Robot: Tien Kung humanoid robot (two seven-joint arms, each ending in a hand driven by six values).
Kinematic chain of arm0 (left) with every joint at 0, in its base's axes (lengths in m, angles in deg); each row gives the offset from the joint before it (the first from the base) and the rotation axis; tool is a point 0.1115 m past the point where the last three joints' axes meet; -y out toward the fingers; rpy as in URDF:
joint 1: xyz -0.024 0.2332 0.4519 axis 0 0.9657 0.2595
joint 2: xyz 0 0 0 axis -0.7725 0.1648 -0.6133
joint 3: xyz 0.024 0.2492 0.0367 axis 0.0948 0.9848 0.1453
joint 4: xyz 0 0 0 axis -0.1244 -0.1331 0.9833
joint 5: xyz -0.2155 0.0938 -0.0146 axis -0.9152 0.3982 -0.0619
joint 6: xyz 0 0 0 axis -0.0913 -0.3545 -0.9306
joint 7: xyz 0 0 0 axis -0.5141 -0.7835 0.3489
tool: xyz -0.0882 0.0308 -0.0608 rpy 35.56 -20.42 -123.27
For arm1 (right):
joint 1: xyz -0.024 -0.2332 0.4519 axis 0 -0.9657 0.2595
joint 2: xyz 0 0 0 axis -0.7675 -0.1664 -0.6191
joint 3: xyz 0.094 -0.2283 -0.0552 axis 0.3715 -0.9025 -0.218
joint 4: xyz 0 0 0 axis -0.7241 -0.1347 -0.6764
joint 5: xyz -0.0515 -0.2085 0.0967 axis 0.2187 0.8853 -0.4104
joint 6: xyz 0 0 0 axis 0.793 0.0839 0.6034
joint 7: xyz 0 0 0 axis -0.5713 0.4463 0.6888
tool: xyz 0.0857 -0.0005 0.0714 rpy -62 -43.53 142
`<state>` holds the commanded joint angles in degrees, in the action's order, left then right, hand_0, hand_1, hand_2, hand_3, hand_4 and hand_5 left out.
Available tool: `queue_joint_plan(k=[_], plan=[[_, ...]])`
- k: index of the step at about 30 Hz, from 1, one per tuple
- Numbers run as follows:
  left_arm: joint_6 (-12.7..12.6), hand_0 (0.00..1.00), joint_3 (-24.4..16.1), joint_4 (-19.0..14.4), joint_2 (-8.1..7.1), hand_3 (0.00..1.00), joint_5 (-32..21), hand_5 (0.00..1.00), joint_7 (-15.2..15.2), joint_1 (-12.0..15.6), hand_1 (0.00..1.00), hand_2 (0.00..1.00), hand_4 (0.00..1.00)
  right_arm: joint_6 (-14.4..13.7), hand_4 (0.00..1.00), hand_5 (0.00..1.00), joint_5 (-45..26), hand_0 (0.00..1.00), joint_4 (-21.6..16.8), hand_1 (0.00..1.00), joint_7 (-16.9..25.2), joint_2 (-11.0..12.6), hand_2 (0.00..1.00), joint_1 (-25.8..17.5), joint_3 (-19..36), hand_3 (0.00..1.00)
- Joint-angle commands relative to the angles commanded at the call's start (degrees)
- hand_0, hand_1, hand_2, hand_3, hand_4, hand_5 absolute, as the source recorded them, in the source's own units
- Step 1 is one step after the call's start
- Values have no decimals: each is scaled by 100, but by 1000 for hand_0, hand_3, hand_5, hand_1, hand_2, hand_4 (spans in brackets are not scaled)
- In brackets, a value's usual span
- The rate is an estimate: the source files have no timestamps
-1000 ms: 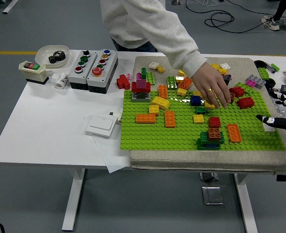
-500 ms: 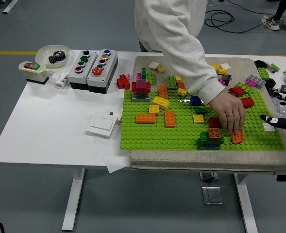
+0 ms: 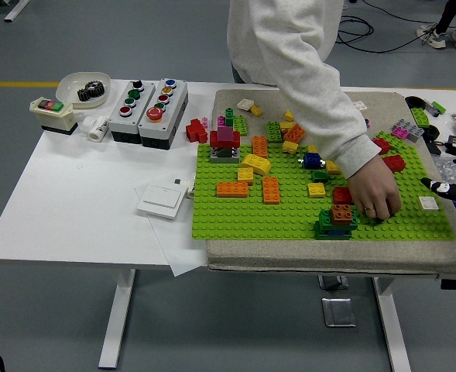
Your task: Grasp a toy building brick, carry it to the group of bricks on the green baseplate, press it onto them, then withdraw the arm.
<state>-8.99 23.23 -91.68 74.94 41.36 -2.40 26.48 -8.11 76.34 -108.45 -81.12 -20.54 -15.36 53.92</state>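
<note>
Since half a second ago the person's hand (image 3: pixel 375 194) has slid slightly right and now lies knuckles-up over the spot where the flat orange brick lay, hiding it; whether the hand holds that brick cannot be told. This hand sits in the lower right of the green baseplate (image 3: pixel 243 221), just right of the stack of bricks (image 3: pixel 337 215) built of green, orange and red pieces near the plate's front edge. The grey sleeve (image 3: pixel 313 70) runs down from the top of the frame. At the right edge, the robot's right hand (image 3: pixel 452 188) shows only as a black and white tip over the baseplate's right end, near a small white brick (image 3: pixel 428 203); its fingers are too cut off to judge. Loose bricks crowd the plate's far side. On the white desk (image 3: pixel 73 201), upper left, stand two button boxes (image 3: pixel 146 101).
</note>
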Motion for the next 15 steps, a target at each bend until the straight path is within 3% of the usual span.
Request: queue_joint_plan(k=[15], plan=[[-91,661,168,7,22,582,-290,649,-54,-11,710,726,658,60,826,431,5,942,21,891,-2,25,938,27,-32,998]])
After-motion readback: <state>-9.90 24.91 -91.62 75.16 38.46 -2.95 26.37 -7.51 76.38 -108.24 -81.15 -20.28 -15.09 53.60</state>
